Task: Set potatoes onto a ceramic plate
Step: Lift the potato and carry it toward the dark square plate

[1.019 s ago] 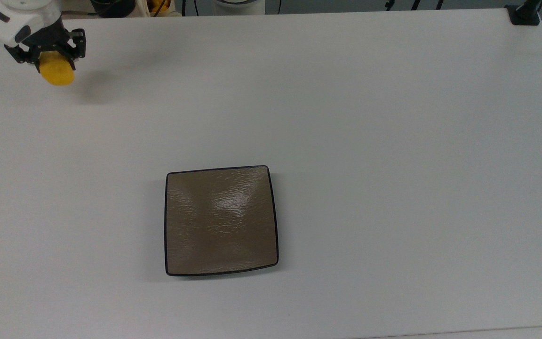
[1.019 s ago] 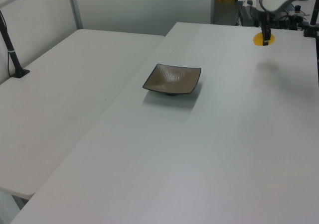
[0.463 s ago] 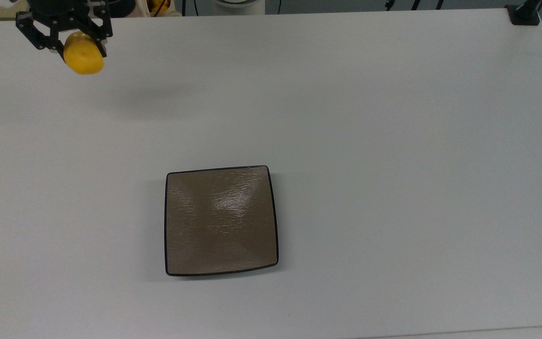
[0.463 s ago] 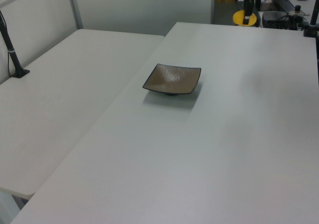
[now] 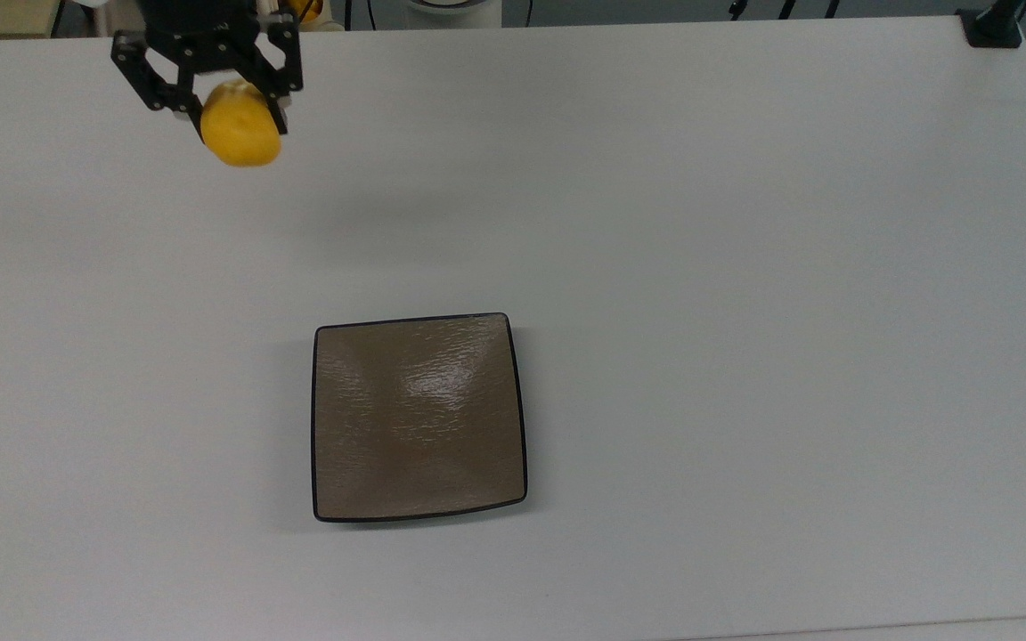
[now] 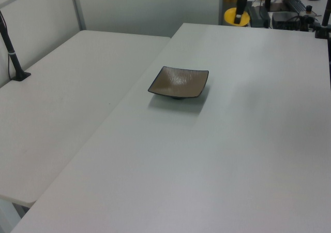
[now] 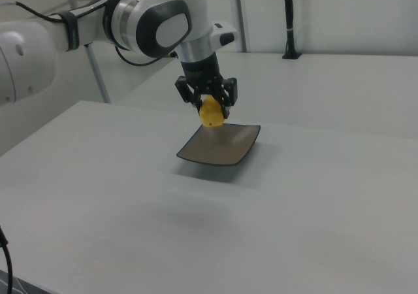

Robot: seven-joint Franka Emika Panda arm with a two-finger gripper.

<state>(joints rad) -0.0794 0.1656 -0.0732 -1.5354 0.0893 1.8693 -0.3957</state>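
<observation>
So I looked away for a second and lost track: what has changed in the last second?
The tool, shut on the smooth yellow-orange potato, carried it toward the top view's right, along the table's far edge. It held its grip throughout. The square glossy brown ceramic plate stayed where it was on the white table, with nothing on it.

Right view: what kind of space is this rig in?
Probably a robotics lab or test cell, not a kitchen. A Panda arm works over plain white tables, a black camera post is clamped at the far edge, and cables and gear sit behind the table.
</observation>
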